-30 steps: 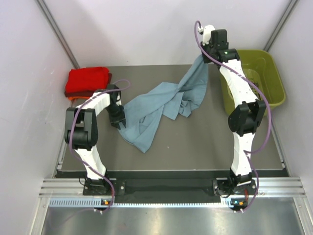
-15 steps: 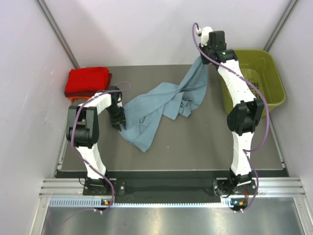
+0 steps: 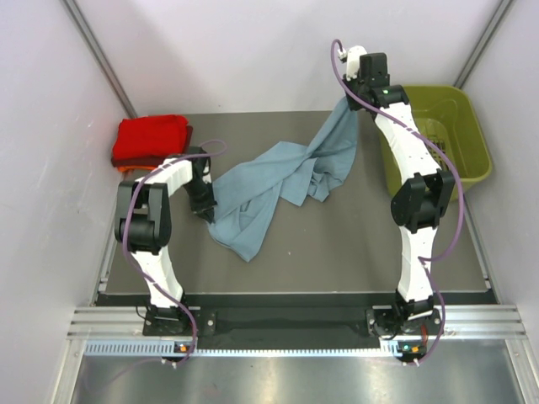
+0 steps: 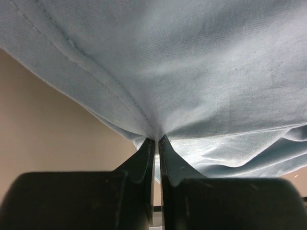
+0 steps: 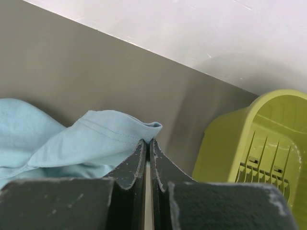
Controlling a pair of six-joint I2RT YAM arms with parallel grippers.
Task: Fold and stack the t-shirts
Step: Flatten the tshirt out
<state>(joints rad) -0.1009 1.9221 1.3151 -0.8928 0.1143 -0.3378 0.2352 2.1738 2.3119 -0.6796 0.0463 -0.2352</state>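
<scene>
A grey-blue t-shirt [image 3: 278, 181] hangs stretched and crumpled between my two grippers over the table. My left gripper [image 3: 205, 210] is shut on its lower left edge; in the left wrist view the gripper [image 4: 157, 139] pinches a hemmed fold of the shirt [image 4: 192, 72]. My right gripper [image 3: 352, 99] is raised at the back and shut on the shirt's far corner; in the right wrist view the gripper [image 5: 147, 141] holds the hem [image 5: 115, 132]. A stack of folded red, dark red and orange t-shirts [image 3: 152, 139] lies at the back left.
An olive-green plastic basket [image 3: 472, 160] stands at the back right beside the right arm, also in the right wrist view [image 5: 225, 143]. White walls close in the grey table [image 3: 337, 244] on three sides.
The right gripper has stayed almost still with the shirt corner since one second ago. The left gripper has closed on the shirt's edge.
</scene>
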